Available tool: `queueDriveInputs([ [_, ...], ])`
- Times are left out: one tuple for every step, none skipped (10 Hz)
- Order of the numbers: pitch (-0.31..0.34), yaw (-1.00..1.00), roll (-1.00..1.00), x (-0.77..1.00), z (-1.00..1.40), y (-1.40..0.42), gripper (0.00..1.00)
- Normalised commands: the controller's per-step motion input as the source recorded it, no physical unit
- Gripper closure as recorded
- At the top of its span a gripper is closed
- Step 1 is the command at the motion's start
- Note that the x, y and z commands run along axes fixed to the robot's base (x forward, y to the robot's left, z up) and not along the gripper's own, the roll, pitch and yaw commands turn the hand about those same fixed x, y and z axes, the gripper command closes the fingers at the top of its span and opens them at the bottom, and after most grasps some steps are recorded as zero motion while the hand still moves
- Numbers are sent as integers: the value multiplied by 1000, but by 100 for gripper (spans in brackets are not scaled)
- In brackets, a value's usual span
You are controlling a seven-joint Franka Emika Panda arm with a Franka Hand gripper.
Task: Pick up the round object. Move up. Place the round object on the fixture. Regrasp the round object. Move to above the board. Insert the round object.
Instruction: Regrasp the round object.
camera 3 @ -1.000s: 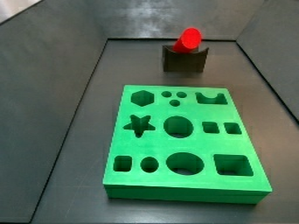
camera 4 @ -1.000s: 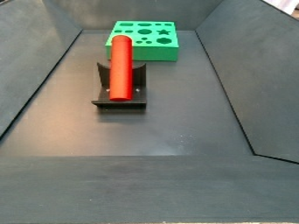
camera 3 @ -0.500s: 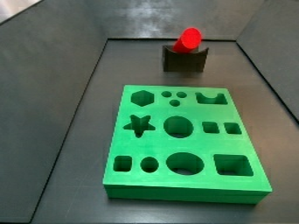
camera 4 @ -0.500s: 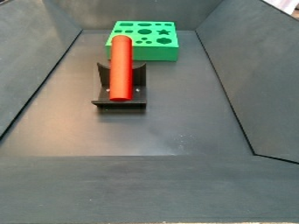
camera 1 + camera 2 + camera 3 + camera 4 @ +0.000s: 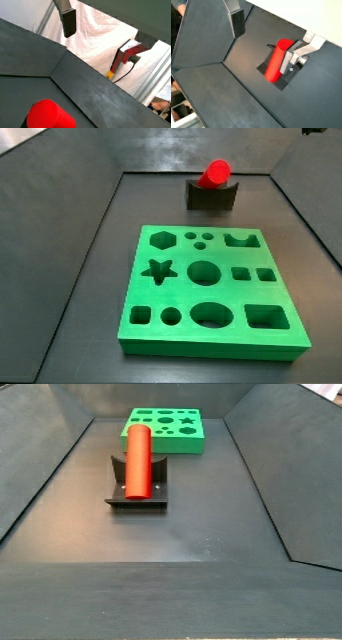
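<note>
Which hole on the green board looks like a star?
The star hole sits on the board beside the middle round hole; only it has points. The end effector is open, above the red peg.

A dark sliver [image 5: 311,131] is just edging into the top corner of a side view, with too little showing to tell which part of the arm it is. In a wrist view the gripper [image 5: 268,36] is hanging, jaws apart, above the round object [image 5: 276,64] on the fixture [image 5: 284,81].

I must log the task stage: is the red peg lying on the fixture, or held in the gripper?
Lying on the fixture. The round object rests there in both side views; the gripper is open above it, fingers apart, holding nothing.
</note>
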Motion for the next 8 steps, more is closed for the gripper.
queueDriveInputs([
  [20, 205, 153, 74, -7, -42, 0],
  [-33, 152, 177, 30, -1000, 48, 0],
  [-44, 129, 174, 34, -1000, 48, 0],
  [-77, 103, 153, 43, -1000, 45, 0],
  [-99, 80, 119, 49, -1000, 41, 0],
  [-115, 47, 86, 57, -1000, 41, 0],
  [-116, 21, 75, 60, -1000, 38, 0],
  [-118, -2, 68, 66, -1000, 36, 0],
])
